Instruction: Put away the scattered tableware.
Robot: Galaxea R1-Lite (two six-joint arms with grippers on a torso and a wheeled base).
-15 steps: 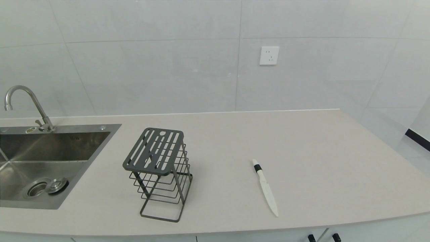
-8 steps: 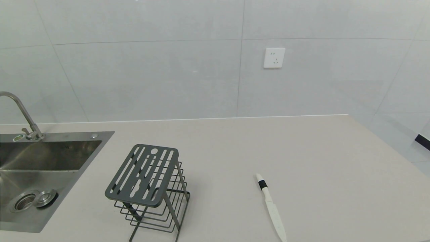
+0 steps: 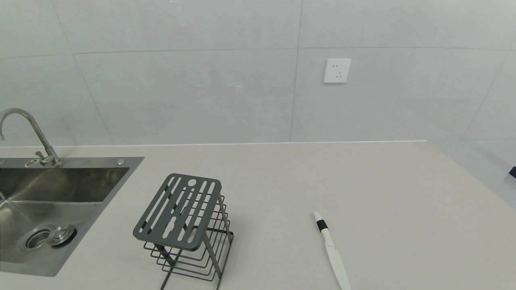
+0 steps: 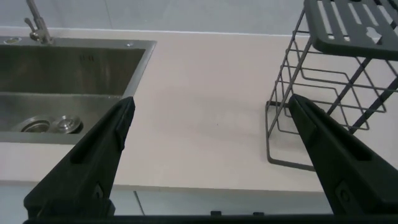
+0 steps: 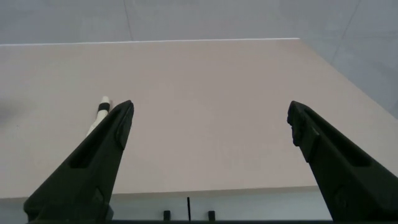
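Observation:
A white knife (image 3: pixel 331 251) with a black band near its handle end lies flat on the pale counter, to the right of centre and close to the front edge. Left of it stands a dark wire knife rack (image 3: pixel 182 225) with a slotted top plate. My left gripper (image 4: pixel 211 106) is open and holds nothing; it hovers high at the counter's front edge, facing the gap between the sink and the rack (image 4: pixel 329 93). My right gripper (image 5: pixel 210 107) is also open and holds nothing, at the front edge. The knife's handle end (image 5: pixel 101 111) shows beside one of its fingers.
A steel sink (image 3: pixel 100 160) with a drain plug and a curved faucet (image 3: pixel 28 127) is set into the counter at the left. The sink (image 4: pixel 74 45) also appears in the left wrist view. A wall socket (image 3: pixel 337 71) sits on the tiled wall. The counter's right end drops off.
The head camera has moved, so the whole picture sits lower and slightly to the right. The knife and the rack keep their places on the counter.

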